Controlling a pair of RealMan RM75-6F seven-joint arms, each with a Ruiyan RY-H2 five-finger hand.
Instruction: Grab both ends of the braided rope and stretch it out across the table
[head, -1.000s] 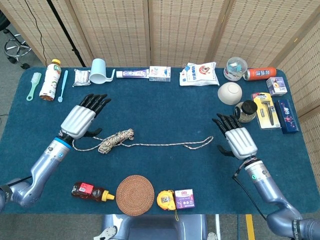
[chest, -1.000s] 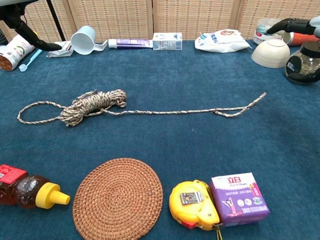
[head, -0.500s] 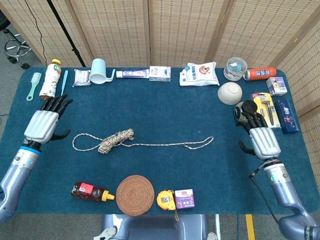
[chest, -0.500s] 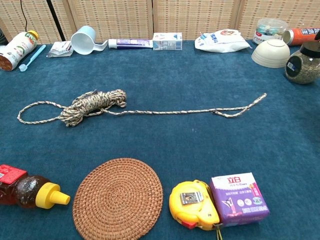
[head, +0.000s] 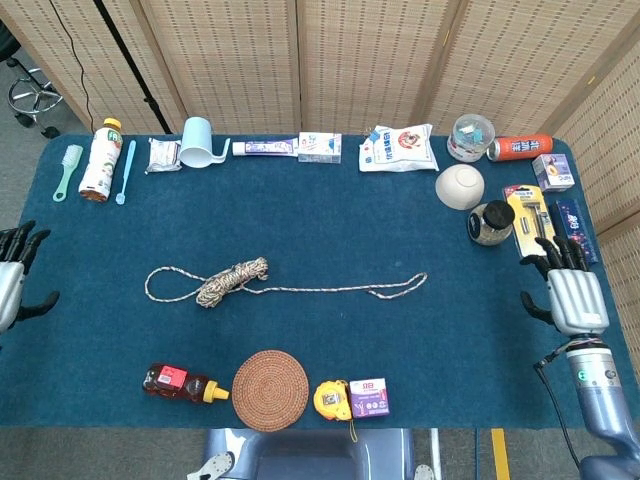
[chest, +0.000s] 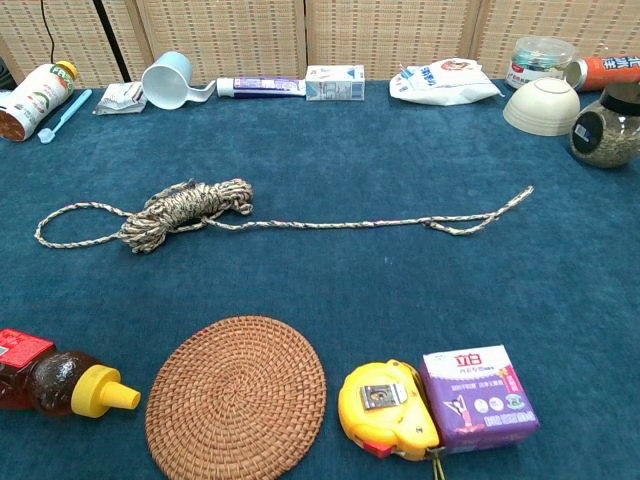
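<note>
Our two-tone braided rope (head: 285, 284) just lies loose on the blue table (head: 330, 210).
Left robot hand (head: 12, 275) and right robot hand (head: 567, 290) hover empty at opposite edges, fingers apart.

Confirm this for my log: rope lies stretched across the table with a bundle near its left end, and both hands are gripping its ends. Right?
Not quite. The rope lies as described, bundle included, but neither hand grips it. The head view shows the left hand and right hand at the table's edges, well apart from the rope.

Lab-style data-collection setup: blue-clothed table (head: 330, 225) fenced by woven screens (head: 300, 60), random household props lined along the edge, office chair (head: 30, 95) behind
</note>
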